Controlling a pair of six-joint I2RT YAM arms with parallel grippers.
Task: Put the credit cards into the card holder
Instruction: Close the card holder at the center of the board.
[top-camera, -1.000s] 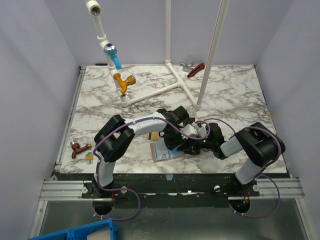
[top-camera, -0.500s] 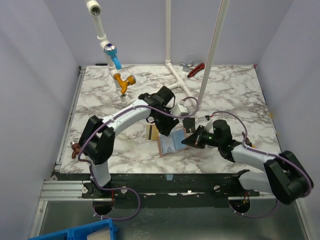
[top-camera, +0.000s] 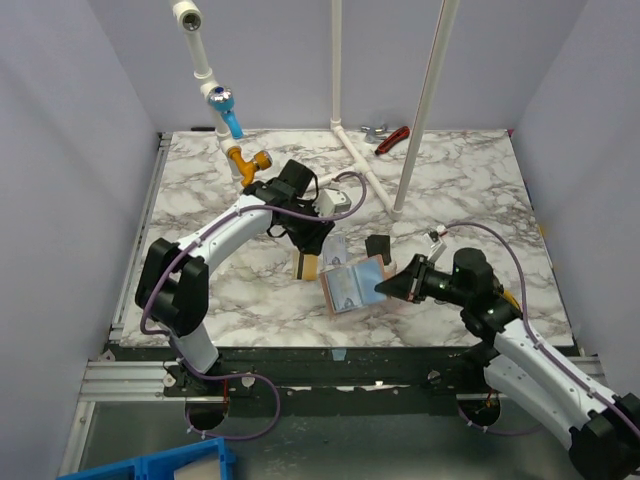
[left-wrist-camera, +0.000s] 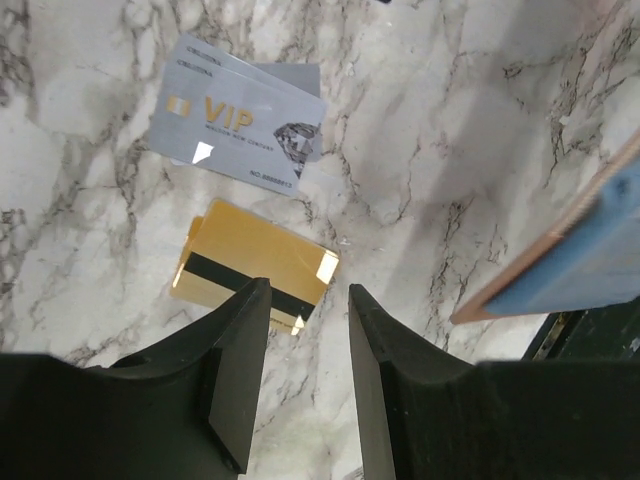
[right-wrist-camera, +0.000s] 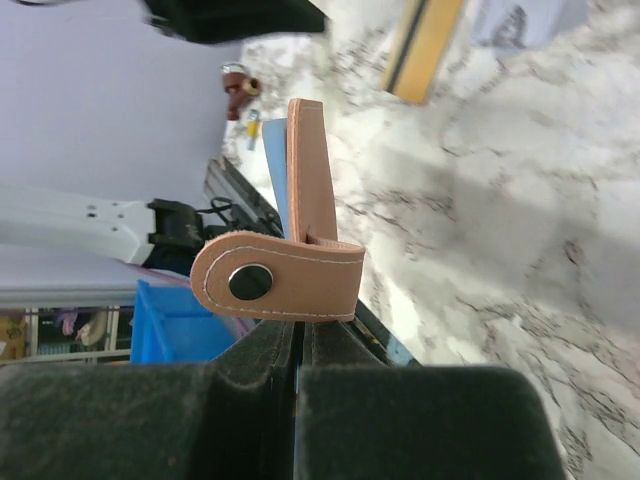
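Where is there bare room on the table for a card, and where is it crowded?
Bare: right of the pole up to the table's right edge; also between the left arm and the left edge. Crowded: the middle, with gold card, grey cards, holder, left tool and right tool.

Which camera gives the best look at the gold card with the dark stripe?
Left wrist: the gold card lies flat, stripe plain, near edge hidden by the fingers. Top external shows it only small; right wrist shows it blurred at the top edge.
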